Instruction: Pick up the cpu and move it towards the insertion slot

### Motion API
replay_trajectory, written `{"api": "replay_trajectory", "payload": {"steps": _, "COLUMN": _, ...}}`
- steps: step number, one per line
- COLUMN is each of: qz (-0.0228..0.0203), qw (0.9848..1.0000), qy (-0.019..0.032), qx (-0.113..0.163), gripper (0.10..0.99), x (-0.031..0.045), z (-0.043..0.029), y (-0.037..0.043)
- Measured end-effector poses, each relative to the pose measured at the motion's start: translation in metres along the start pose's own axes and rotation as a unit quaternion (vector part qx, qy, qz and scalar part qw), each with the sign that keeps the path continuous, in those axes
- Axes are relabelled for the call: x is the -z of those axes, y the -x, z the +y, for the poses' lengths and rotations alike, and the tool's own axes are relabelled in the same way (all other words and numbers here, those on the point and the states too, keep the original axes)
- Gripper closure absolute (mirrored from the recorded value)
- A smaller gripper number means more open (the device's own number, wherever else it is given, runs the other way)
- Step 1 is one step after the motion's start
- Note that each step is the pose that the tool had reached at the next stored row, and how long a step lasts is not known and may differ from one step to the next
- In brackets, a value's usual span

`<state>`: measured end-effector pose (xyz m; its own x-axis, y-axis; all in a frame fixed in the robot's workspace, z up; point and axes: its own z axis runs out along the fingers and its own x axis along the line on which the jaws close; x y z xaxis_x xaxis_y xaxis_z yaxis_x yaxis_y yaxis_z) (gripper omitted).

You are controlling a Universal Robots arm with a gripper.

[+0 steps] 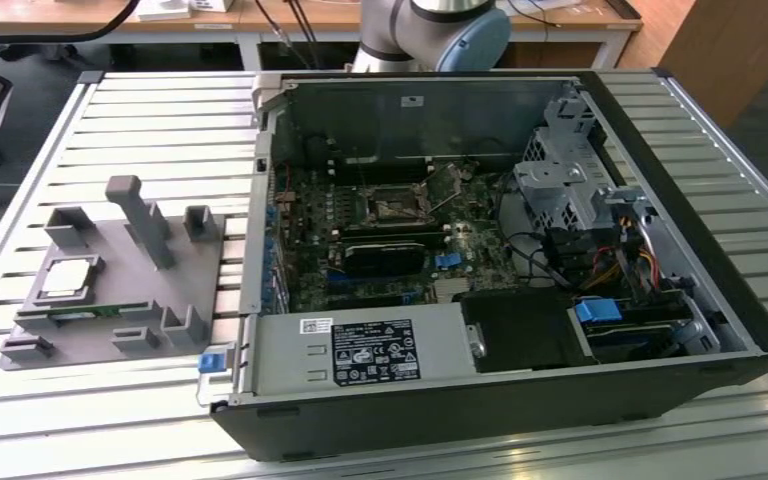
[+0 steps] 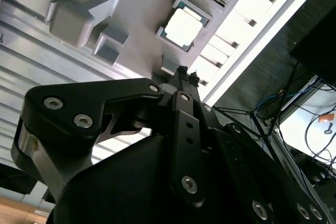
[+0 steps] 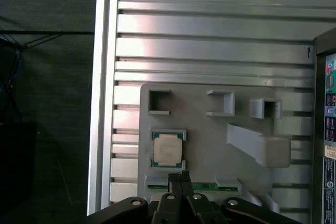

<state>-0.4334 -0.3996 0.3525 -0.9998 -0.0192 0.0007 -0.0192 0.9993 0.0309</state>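
The cpu, a silvery square chip with a teal rim, lies flat in a recess of a grey fixture on the exterior view's left. Both wrist views show it from above, the cpu sitting in its teal-edged seat and the cpu glaring bright. My gripper hovers over the fixture beside the chip, apart from it, its fingers pressed together with nothing between them; the gripper looks the same in the second wrist view. The insertion slot is a dark framed square on the green board inside the open computer case.
The black computer case lies open on a slatted aluminium table. Grey posts rise from the fixture. A green memory stick lies in the fixture near my fingertips. The table's edge borders dark floor. The arm's base stands behind the case.
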Motion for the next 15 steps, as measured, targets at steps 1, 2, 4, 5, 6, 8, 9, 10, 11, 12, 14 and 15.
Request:
{"api": "replay_trajectory", "payload": {"steps": 1, "qz": 0.0001, "qw": 1.0000, "qy": -0.0001, "qx": 0.000, "gripper": 0.980, "x": -0.0007, "z": 0.0000, "y": -0.0003}}
{"api": "replay_trajectory", "payload": {"steps": 2, "qz": 0.0001, "qw": 1.0000, "qy": -0.0002, "qx": 0.000, "gripper": 0.980, "x": -0.0015, "z": 0.0000, "y": -0.0005}}
{"api": "replay_trajectory", "payload": {"steps": 4, "qz": 0.0001, "qw": 1.0000, "qy": -0.0004, "qx": 0.000, "gripper": 0.980, "x": -0.0033, "z": -0.0001, "y": -0.0006}}
{"api": "replay_trajectory", "payload": {"steps": 5, "qz": 0.0001, "qw": 1.0000, "qy": -0.0006, "qx": 0.000, "gripper": 0.980, "x": -0.0045, "z": -0.0001, "y": -0.0006}}
{"api": "replay_trajectory", "payload": {"steps": 6, "qz": 0.0001, "qw": 1.0000, "qy": -0.0007, "qx": 0.000, "gripper": 0.973, "x": -0.0058, "z": -0.0002, "y": -0.0006}}
{"api": "replay_trajectory", "payload": {"steps": 8, "qz": 0.0001, "qw": 1.0000, "qy": -0.0007, "qx": 0.000, "gripper": 0.918, "x": -0.0078, "z": -0.0002, "y": -0.0006}}
{"api": "replay_trajectory", "payload": {"steps": 9, "qz": 0.0002, "qw": 1.0000, "qy": -0.0008, "qx": 0.000, "gripper": 0.851, "x": -0.0082, "z": -0.0002, "y": -0.0006}}
{"api": "replay_trajectory", "payload": {"steps": 10, "qz": 0.0001, "qw": 1.0000, "qy": -0.0008, "qx": 0.000, "gripper": 0.851, "x": -0.0087, "z": -0.0002, "y": -0.0006}}
{"api": "replay_trajectory", "payload": {"steps": 11, "qz": 0.0001, "qw": 1.0000, "qy": -0.0007, "qx": 0.000, "gripper": 0.792, "x": -0.0092, "z": -0.0003, "y": -0.0007}}
{"api": "replay_trajectory", "payload": {"steps": 12, "qz": 0.0001, "qw": 1.0000, "qy": -0.0007, "qx": 0.000, "gripper": 0.733, "x": -0.0097, "z": -0.0003, "y": -0.0007}}
{"api": "replay_trajectory", "payload": {"steps": 14, "qz": 0.0001, "qw": 1.0000, "qy": -0.0008, "qx": 0.000, "gripper": 0.678, "x": -0.0111, "z": -0.0003, "y": -0.0008}}
{"api": "replay_trajectory", "payload": {"steps": 15, "qz": 0.0001, "qw": 1.0000, "qy": -0.0012, "qx": 0.000, "gripper": 0.620, "x": -0.0119, "z": -0.0003, "y": -0.0008}}
